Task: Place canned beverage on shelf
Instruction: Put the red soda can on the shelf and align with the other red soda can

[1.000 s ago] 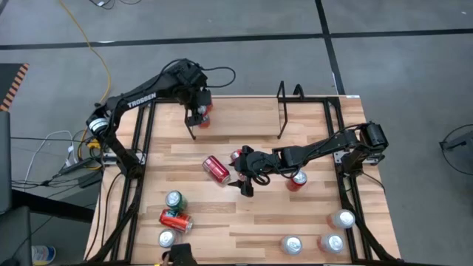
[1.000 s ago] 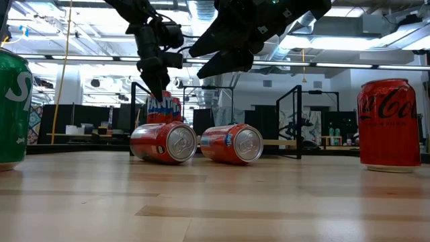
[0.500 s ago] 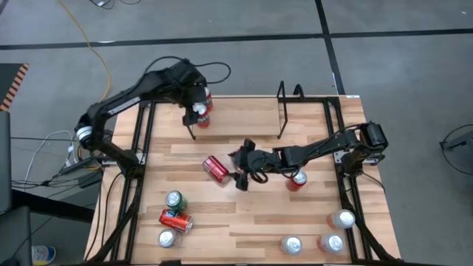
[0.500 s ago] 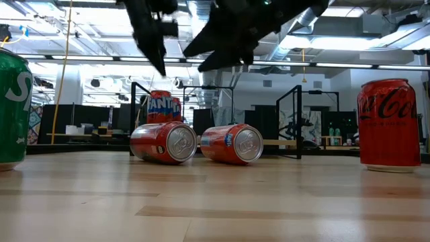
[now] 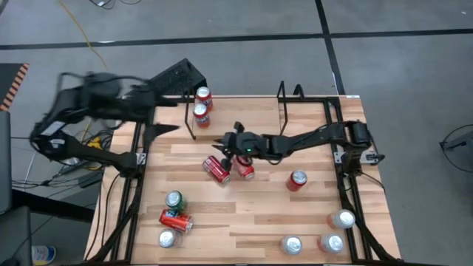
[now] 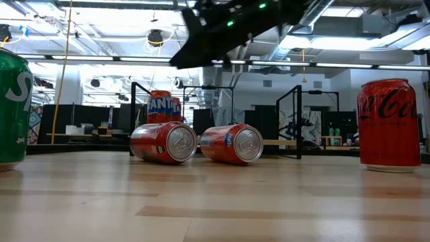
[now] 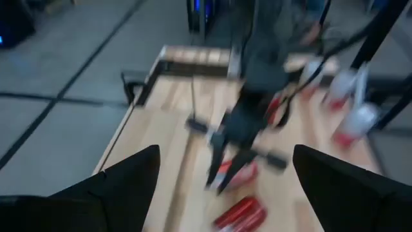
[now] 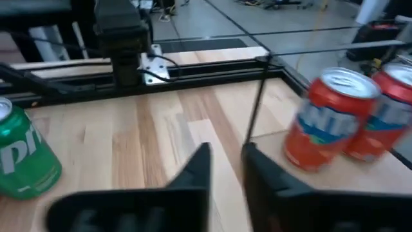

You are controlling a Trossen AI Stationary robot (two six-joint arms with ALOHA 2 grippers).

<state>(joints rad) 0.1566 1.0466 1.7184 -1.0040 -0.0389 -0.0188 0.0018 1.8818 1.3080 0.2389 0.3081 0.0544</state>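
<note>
The shelf (image 5: 281, 111), a low rack of thin black rods, stands at the table's far edge. Two upright cans, a red one (image 5: 203, 96) and an orange one (image 5: 198, 112), stand at its left end. In the right wrist view they are the orange can (image 8: 322, 119) and the red one (image 8: 386, 109), behind a rod (image 8: 254, 96). My right gripper (image 5: 220, 140) hovers shut and empty in the air over the table's middle, just beyond two red cans lying on their sides (image 5: 216, 170) (image 5: 242, 168). My left gripper (image 5: 168, 117) is open, raised at the table's left edge.
An upright red can (image 5: 297, 179) stands right of the lying pair. A green can (image 5: 175, 199), a lying can (image 5: 176, 219) and another (image 5: 166, 238) sit near left. Several cans (image 5: 331, 242) stand near right. Black rails (image 5: 347, 185) edge the table.
My left gripper has drawn away from the cans at the shelf's left end, rising and swinging toward the table's left edge; the cans stay standing. My right gripper has moved from over the lying cans toward the far left, toward the shelf, and has shut on nothing.
</note>
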